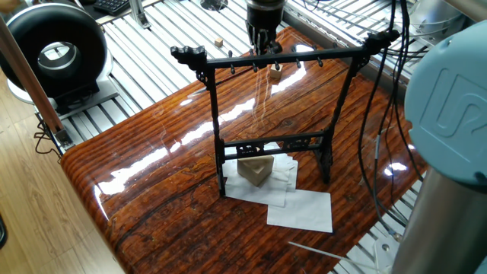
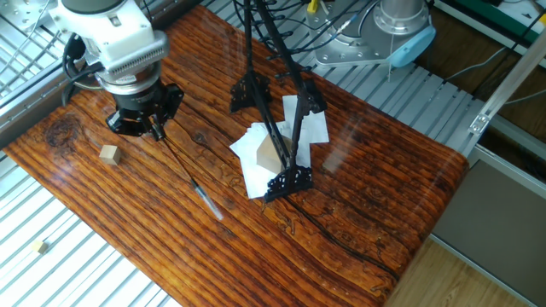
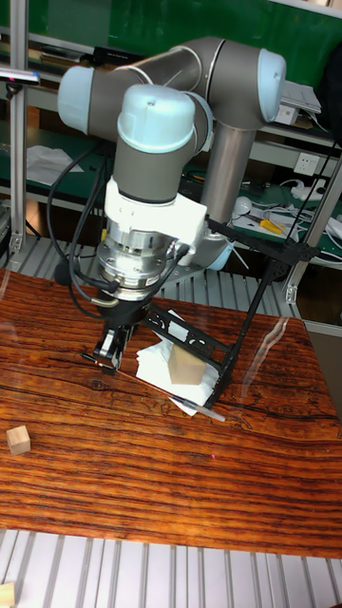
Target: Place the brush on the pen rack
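The brush is a thin dark shaft with a pale tip. It slants down from my gripper, which is shut on its upper end, and the tip hangs well above the tabletop. The tall fixed view shows the gripper left of the pen rack, with the brush tip reaching toward the rack's foot. The pen rack stands upright mid-table, a black frame with pegs along its crossbar. My gripper is behind that crossbar, near its middle.
White paper sheets and a tan wedge block lie under the rack. A small wooden cube sits on the table near the gripper. A thin pale tie sticks out from my arm in front of the table's near corner. Cables hang by the rack's right upright.
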